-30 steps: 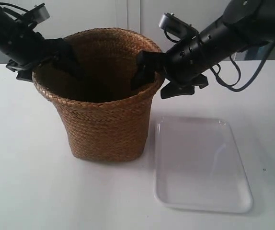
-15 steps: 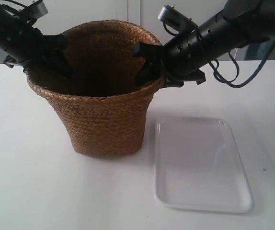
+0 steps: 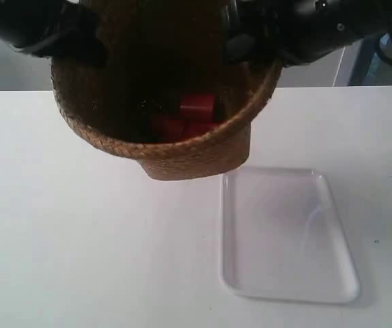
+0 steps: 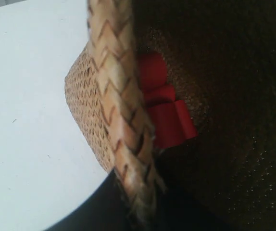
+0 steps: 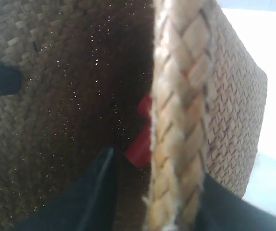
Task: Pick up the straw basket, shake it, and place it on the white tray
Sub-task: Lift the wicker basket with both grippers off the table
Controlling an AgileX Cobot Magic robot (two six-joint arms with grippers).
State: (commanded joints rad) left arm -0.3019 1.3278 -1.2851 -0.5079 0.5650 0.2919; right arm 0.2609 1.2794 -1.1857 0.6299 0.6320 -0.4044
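The straw basket hangs in the air, tilted with its mouth toward the exterior camera, and red blocks lie inside it. My left gripper is shut on the braided rim, one finger inside and one outside. On the opposite side my right gripper is shut on the rim in the same way. Red blocks show on the basket's dark floor. The white tray lies on the table below and to the right of the basket, with nothing on it.
The white table spreads under the basket. The arm at the exterior view's left and the arm at the exterior view's right reach in from the top corners. A pale tray corner shows beside the basket wall.
The basket has left the table, risen and tipped toward the camera, so the red blocks inside now show. Both arms rose with it and kept their hold on the rim.
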